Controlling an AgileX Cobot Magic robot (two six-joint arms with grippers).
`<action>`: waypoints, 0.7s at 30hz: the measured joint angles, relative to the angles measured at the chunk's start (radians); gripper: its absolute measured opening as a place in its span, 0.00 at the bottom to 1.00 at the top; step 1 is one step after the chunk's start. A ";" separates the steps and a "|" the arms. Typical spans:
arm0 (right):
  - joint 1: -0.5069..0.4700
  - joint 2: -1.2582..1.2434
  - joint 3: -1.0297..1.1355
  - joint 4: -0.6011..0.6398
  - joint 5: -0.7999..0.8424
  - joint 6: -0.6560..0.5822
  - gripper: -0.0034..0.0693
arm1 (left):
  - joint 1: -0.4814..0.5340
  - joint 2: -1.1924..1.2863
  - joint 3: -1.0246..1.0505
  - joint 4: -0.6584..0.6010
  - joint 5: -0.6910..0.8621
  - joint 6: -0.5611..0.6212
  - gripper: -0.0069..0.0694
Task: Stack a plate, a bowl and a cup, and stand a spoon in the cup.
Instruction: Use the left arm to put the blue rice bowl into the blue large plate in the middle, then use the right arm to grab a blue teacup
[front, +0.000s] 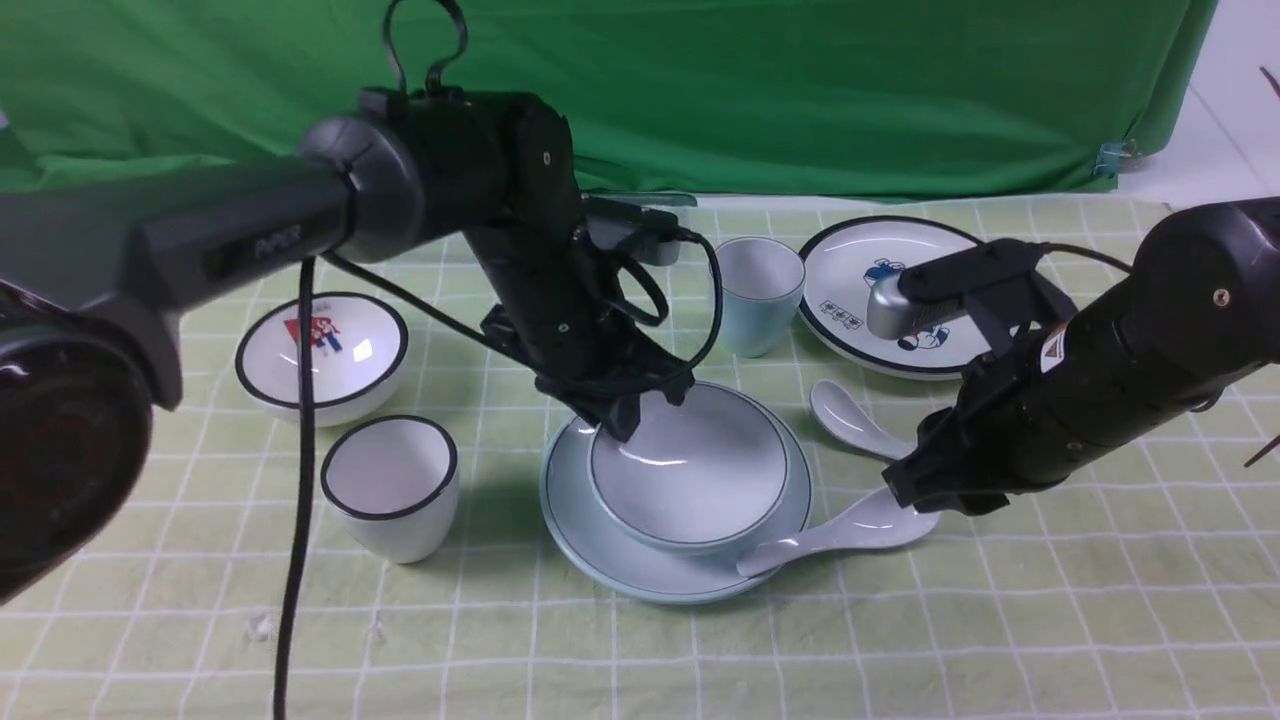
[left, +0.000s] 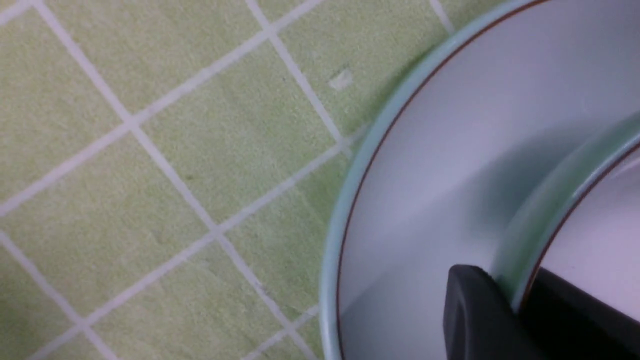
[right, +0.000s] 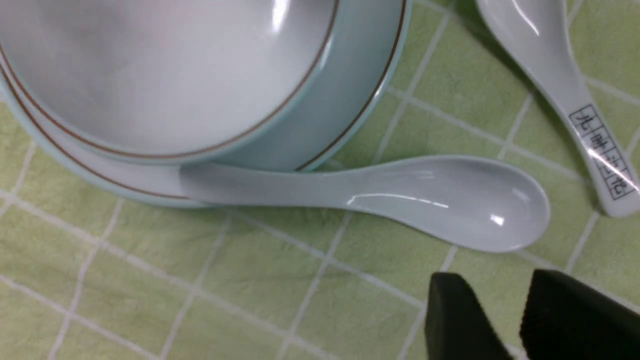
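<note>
Left gripper (front: 622, 412) tight on bowl (front: 690, 470) rim; right gripper (right: 515, 305) narrowly apart near spoon (right: 400, 200).

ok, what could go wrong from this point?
The spoon rests its handle on the plate rim beside the bowl; lifting it with the right pincer may jolt the stack.
The left pincer grips the bowl rim; pulling away crooked could drag the bowl off centre.
The printed spoon lies close; the right arm may knock it.

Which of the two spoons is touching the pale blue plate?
The plain spoon: its handle rests on the plate rim. The printed-handle spoon lies apart on cloth.
</note>
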 joint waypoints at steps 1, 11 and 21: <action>0.000 0.000 0.000 0.000 0.000 0.000 0.38 | 0.000 0.000 0.000 0.000 0.000 0.000 0.17; 0.000 0.036 -0.086 0.000 0.050 -0.042 0.38 | 0.000 -0.114 0.001 0.076 0.057 -0.004 0.60; -0.003 0.315 -0.604 0.004 0.097 -0.028 0.61 | 0.020 -0.600 0.010 0.228 0.048 -0.076 0.45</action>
